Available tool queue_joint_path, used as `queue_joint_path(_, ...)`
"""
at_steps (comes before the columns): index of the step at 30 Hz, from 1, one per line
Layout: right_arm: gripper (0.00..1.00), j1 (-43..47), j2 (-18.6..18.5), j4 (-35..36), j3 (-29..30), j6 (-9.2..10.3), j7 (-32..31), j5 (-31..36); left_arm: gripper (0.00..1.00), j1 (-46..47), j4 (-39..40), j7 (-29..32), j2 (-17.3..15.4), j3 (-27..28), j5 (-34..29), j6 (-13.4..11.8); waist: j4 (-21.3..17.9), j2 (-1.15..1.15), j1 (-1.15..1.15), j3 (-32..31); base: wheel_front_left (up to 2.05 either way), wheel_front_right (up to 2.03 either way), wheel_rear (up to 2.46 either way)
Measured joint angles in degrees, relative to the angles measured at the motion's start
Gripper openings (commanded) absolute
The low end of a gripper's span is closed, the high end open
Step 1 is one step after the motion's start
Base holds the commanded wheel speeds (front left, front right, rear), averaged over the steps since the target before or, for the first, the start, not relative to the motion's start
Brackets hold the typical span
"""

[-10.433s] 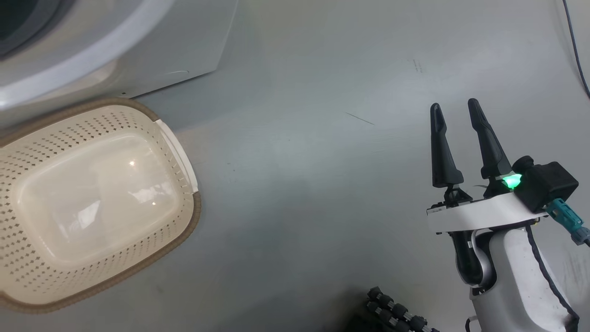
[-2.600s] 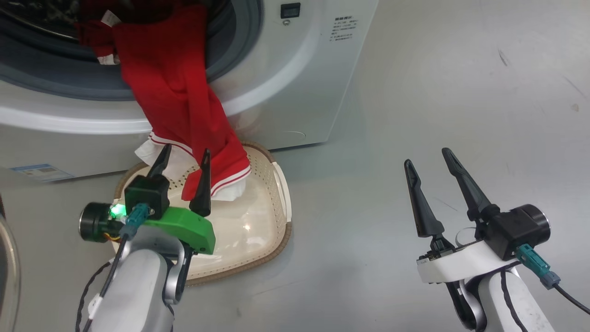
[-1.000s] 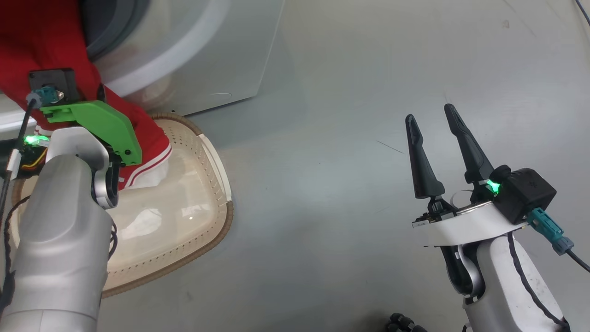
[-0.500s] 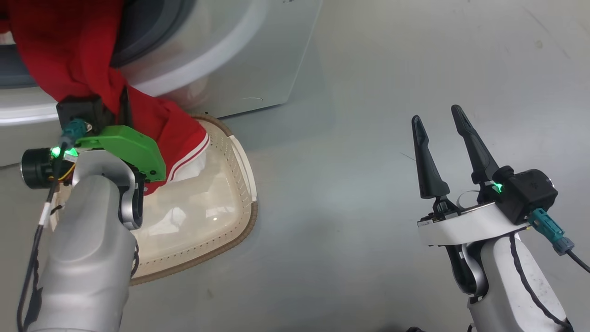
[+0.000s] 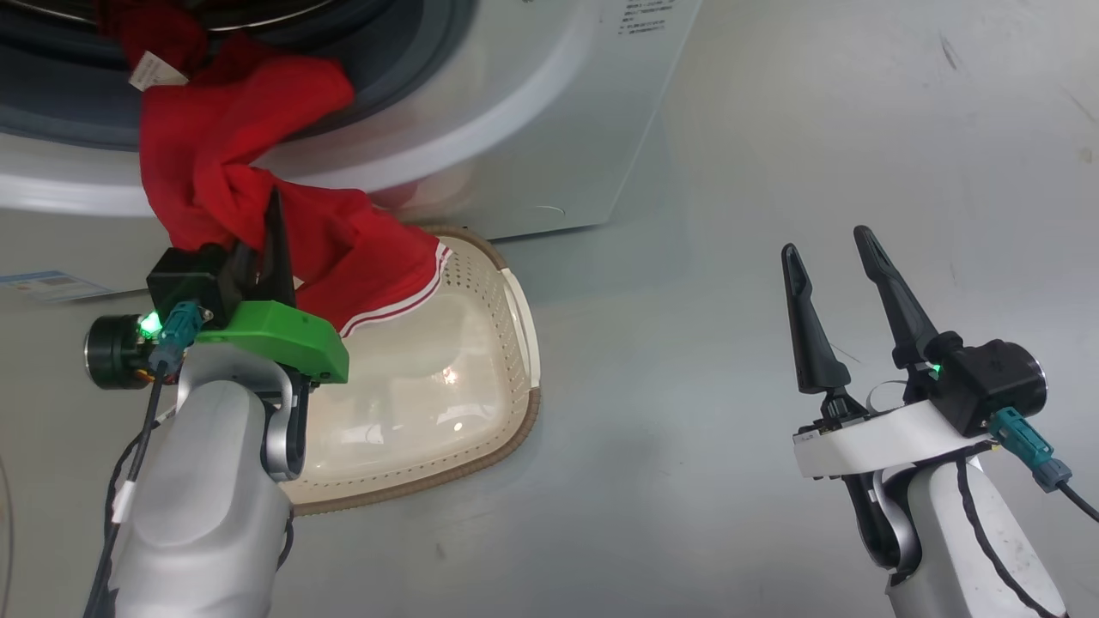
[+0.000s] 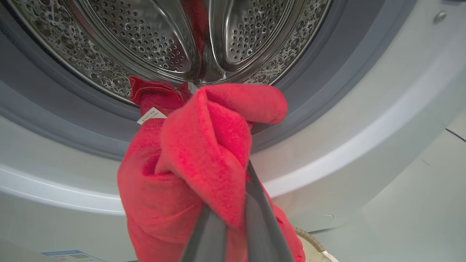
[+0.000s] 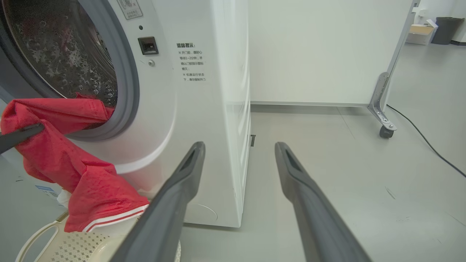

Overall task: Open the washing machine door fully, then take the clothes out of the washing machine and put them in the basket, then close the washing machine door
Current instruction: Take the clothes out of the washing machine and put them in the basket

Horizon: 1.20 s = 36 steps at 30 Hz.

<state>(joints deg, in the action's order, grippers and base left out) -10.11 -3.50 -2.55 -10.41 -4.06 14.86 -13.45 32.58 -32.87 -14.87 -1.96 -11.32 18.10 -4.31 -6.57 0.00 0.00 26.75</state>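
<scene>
The white washing machine (image 5: 549, 103) stands with its round opening uncovered; the washing machine door is out of view. Red clothes (image 5: 215, 154) with white stripes hang out of the steel drum (image 6: 153, 40) and down over the grey gasket. Their striped hem hangs over the cream basket (image 5: 515, 433) on the floor in front. My left gripper (image 5: 268, 215) is shut on a bunched fold of the red clothes (image 6: 204, 145) just below the opening. My right gripper (image 5: 824, 242) stands open with nothing in it over the bare floor, well to the right of the basket.
The grey floor (image 5: 773, 129) stretches to the right of the machine. A white partition on a caster (image 7: 384, 131) and a black cable (image 7: 426, 142) lie further right. A blue label (image 5: 43, 285) sits low on the machine's front.
The head camera has swung, so the picture has shifted. My left gripper stays shut on the red clothes and holds the fold at about the same height, in front of the machine. The right gripper has moved but is still open.
</scene>
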Motion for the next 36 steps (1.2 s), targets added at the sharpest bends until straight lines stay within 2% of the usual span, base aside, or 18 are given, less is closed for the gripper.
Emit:
queue_joint_path(12, 1.00, 2.0, 0.1, -0.7, -0.3, -0.38, 0.0, 0.1, 0.00, -4.0, 11.6, 0.2, 0.3, -1.4, -0.1, -0.5, 4.4, 0.00, 0.00, -4.9, 0.00, 0.00, 0.00)
queue_joint_path(21, 1.00, 3.7, 0.3, -0.9, -1.2, -0.41, 0.0, -0.6, 0.00, -7.3, 20.0, 0.2, 0.2, -2.0, -1.9, -1.0, 4.9, 0.00, 0.00, -6.9, 0.00, 0.00, 0.00)
queue_joint_path(33, 1.00, 3.8, 0.3, -0.1, -1.8, -0.41, 0.0, -0.7, 0.00, -16.5, 19.4, 0.2, 0.1, -9.1, -1.4, -1.0, 3.4, 0.00, 0.00, -5.9, 0.00, 0.00, 0.00)
queue_joint_path(36, 1.00, 3.8, 0.3, 0.3, -2.0, -0.41, 0.0, -0.7, 0.00, -17.2, 17.7, 0.2, 0.0, -9.4, -0.8, -1.2, 2.9, 0.00, 0.00, -5.1, 0.00, 0.00, 0.00)
